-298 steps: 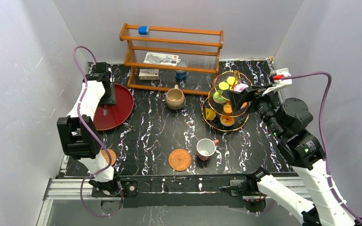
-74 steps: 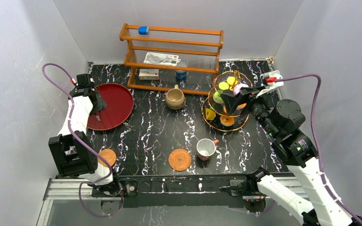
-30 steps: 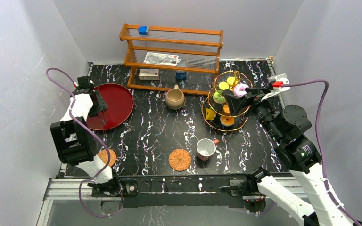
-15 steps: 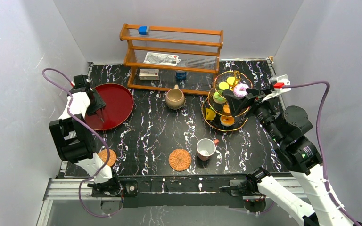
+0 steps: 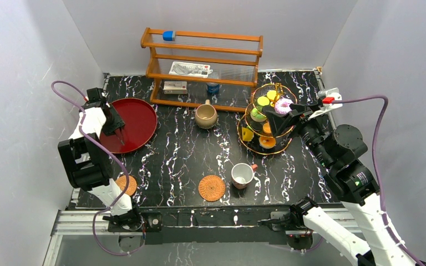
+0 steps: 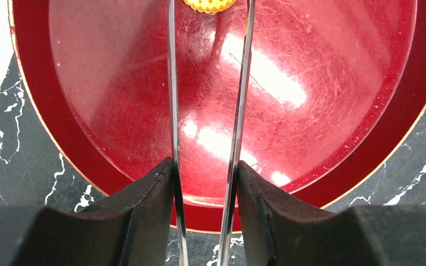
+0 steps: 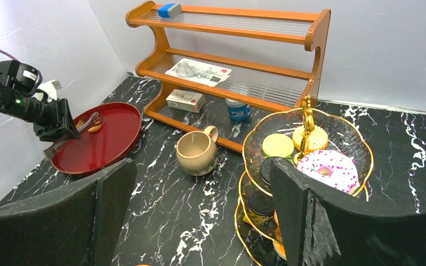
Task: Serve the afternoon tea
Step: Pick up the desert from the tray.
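L gripper is closed on thin metal tongs - its fingers press the two blades from outside, and a narrow gap stays betw. them. Straight ahead, betw. the blade tips, an orange dotted pastry lies on the red tray. The frame edge crops it, and it looks apart from both blades. The tray holds that one pastry.

R gripper is spread wide and holds nothing. The gold-rimmed stand sits just ahead and to its right, with the right finger overlapping it in the wrist view. Top tier: pink donut, green macaron, yellow cookie. Lower tiers carry more pastries, partly hidden.

The tan mug stands upright further ahead, on the surface, apart from the stand.

Back toward the arm bases, the white red-handled cup is just beside a woven coaster - not on it. The second coaster lies behind L gripper.

The wooden rack is beyond the mug, w/ box, can, leaflet and blue block.
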You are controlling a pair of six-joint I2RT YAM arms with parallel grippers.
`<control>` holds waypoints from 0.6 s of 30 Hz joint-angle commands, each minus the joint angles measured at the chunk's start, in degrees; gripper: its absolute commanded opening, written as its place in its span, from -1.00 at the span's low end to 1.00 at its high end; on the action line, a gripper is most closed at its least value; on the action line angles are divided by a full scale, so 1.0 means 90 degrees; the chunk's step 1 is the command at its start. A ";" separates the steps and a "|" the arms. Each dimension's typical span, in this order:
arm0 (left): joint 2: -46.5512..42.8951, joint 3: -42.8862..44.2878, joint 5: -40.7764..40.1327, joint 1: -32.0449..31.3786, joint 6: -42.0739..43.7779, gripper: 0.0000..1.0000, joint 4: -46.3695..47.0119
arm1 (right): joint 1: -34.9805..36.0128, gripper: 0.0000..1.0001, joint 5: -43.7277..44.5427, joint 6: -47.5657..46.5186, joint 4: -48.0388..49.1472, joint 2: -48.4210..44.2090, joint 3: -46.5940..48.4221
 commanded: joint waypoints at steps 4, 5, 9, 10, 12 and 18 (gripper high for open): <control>-0.0361 0.0390 0.0568 0.0048 0.0020 -0.22 -0.0584 | 0.0024 0.97 0.0084 -0.0077 0.0233 -0.0069 0.0164; -0.0419 0.0369 0.0611 0.0048 0.0022 -0.22 -0.0635 | 0.0023 0.97 0.0082 -0.0069 0.0229 -0.0066 0.0173; -0.0626 0.0354 0.0711 0.0048 0.0097 -0.22 -0.0835 | 0.0021 0.97 0.0106 -0.0070 0.0146 -0.0057 0.0246; -0.0658 0.0332 0.0745 0.0048 0.0107 -0.22 -0.0881 | 0.0025 0.97 0.0130 -0.0068 0.0126 -0.0055 0.0267; -0.0794 0.0255 0.0799 0.0033 0.0127 -0.23 -0.0930 | 0.0023 0.97 0.0182 -0.0078 0.0094 -0.0058 0.0302; -0.1210 -0.0029 0.0864 -0.0033 0.0142 -0.23 -0.0962 | 0.0025 0.97 0.0269 -0.0139 0.0015 -0.0005 0.0402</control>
